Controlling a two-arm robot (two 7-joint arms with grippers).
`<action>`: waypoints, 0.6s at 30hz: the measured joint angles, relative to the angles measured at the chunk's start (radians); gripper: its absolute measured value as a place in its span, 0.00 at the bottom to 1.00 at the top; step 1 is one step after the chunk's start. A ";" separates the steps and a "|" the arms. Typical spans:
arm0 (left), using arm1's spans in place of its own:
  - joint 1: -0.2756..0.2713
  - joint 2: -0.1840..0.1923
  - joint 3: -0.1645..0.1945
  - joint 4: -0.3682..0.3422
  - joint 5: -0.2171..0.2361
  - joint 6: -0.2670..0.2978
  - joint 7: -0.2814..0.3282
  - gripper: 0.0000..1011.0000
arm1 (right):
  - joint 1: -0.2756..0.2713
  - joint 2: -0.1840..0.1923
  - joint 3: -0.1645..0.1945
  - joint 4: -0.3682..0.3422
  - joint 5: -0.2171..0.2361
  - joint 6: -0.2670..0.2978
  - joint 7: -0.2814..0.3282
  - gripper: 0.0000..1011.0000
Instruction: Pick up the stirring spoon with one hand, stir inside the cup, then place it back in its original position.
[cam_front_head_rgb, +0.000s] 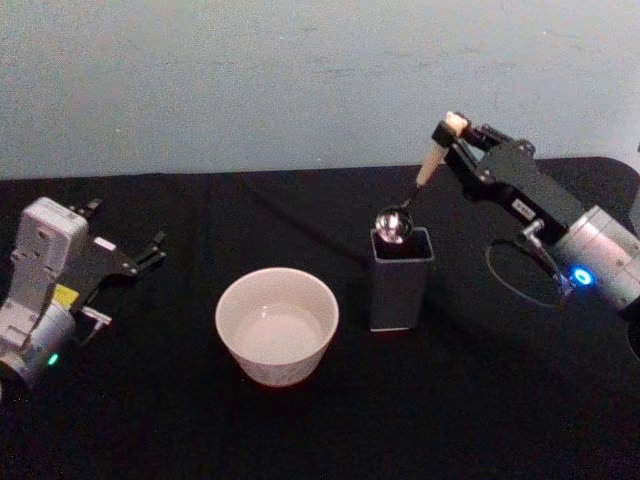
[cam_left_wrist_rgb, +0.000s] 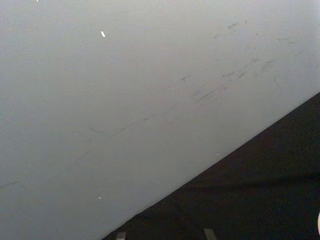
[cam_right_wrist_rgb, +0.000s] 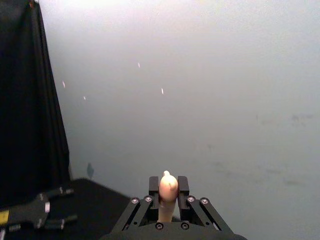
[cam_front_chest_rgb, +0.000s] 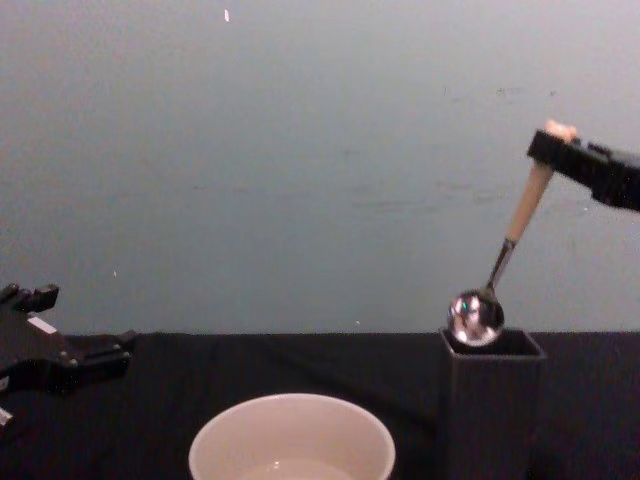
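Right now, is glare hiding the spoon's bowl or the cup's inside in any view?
Head view: the stirring spoon, in the right gripper, has a bright highlight on its bowl, outline clear over the holder; the cup is evenly lit inside. Chest view: the bowl gleams but reads clearly at the holder's mouth.

cup (cam_front_chest_rgb: 232, 430) base cut off below, stirring spoon (cam_right_wrist_rgb: 168, 189) bowl hidden behind right gripper (cam_right_wrist_rgb: 168, 181) jaws

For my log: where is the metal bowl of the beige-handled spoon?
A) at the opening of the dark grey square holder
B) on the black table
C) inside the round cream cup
A: the right gripper holds the beige-handled spoon, its bowl at the rim of the dark grey square holder.
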 joint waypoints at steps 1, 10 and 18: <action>0.000 0.000 0.000 0.000 0.000 0.000 0.000 0.99 | 0.003 -0.003 0.000 -0.001 0.002 -0.002 0.000 0.21; 0.000 0.000 0.000 0.000 0.000 0.000 0.000 0.99 | 0.043 -0.036 -0.028 0.001 0.011 -0.016 0.008 0.21; 0.000 0.000 0.000 0.000 0.000 0.000 0.000 0.99 | 0.066 -0.058 -0.095 0.019 -0.030 -0.022 0.022 0.21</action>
